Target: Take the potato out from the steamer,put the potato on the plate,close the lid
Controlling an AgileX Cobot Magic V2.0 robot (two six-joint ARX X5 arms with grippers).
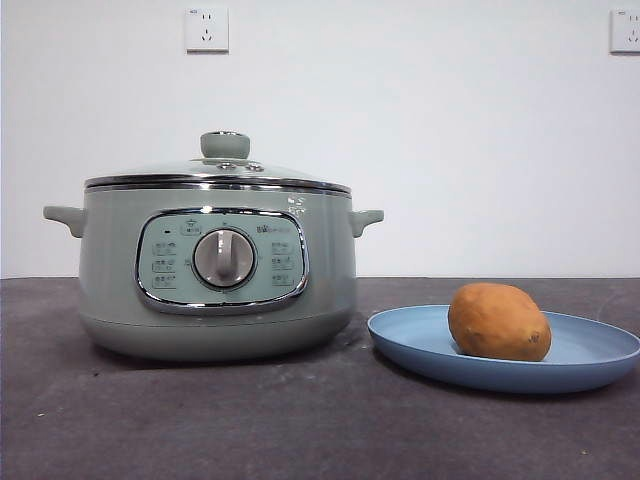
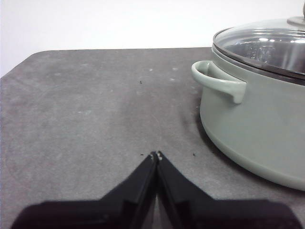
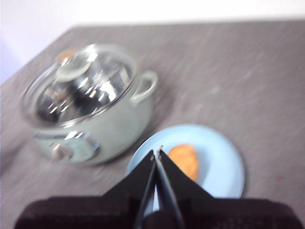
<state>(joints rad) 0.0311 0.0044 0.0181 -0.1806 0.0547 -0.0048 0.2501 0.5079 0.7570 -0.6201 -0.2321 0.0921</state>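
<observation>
With the potato (image 1: 498,321) on the plate (image 1: 600,350) below my closed, empty right gripper (image 3: 157,151) and the lid (image 1: 218,170) seated on the steamer (image 1: 110,290), I judge the glass lid fragile, best held by its knob.

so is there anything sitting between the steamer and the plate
Nothing: in the front view only a narrow strip of bare dark table separates the steamer from the plate. The right wrist view, though blurred, agrees.

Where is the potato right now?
In the front view the potato lies on the light blue plate, to the right of the closed green steamer, with no pincer touching it.
</observation>
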